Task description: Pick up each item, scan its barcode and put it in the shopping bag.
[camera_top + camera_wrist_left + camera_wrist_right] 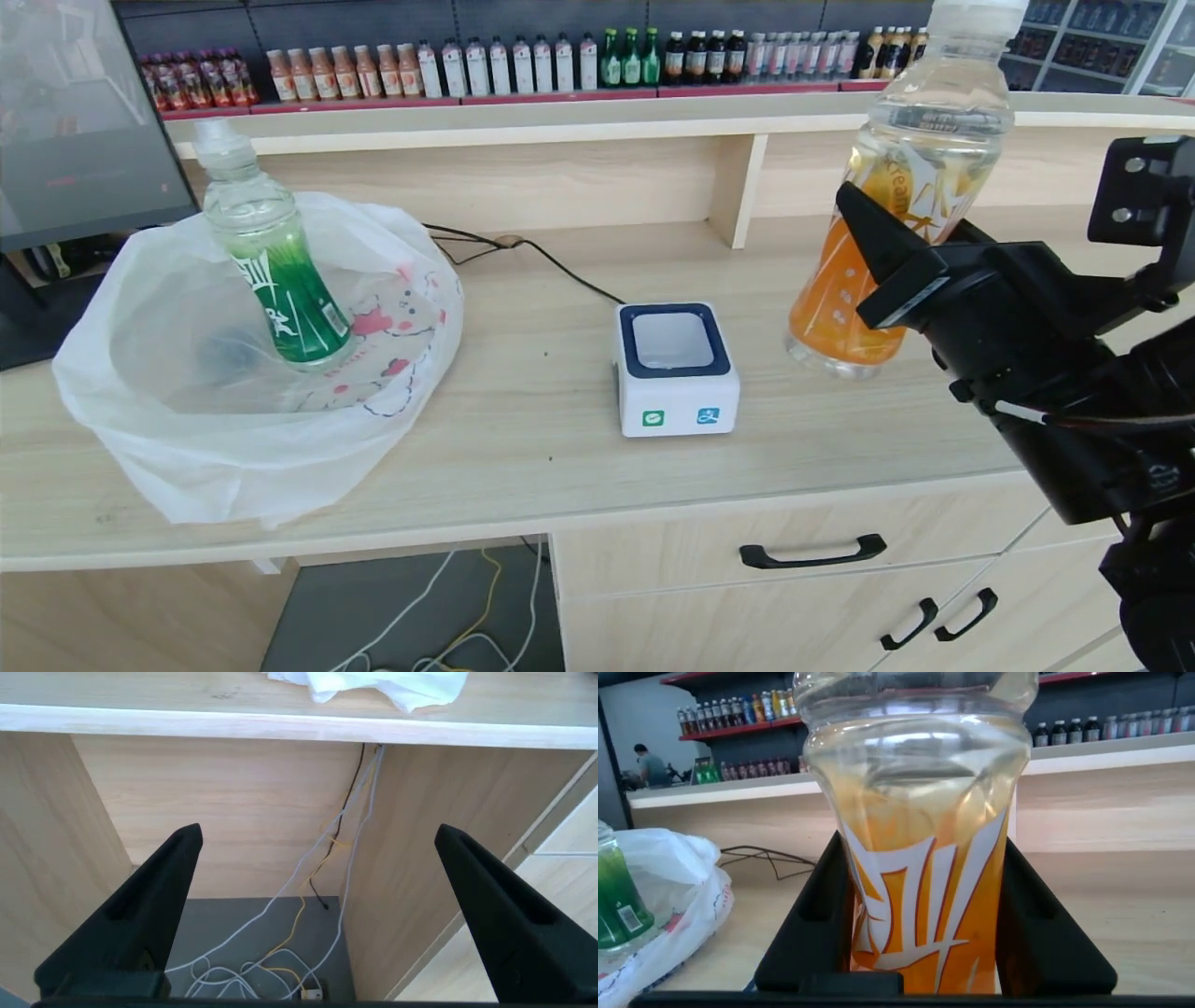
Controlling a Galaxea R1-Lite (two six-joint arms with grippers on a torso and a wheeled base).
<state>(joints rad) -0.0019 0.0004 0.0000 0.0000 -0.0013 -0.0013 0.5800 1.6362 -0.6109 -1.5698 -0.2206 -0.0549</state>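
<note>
The right gripper (920, 896) is clamped around the orange drink bottle (920, 159), which tilts just right of the barcode scanner (676, 369), well apart from the shopping bag (187, 448), and I reckon the smooth plastic could twist in the jaws, turning its barcode off the window.

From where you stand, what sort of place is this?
Probably a shop checkout: drink shelves behind, a scanner on the counter, a shopping bag holding a green bottle, and the right gripper gripping an orange bottle.
</note>
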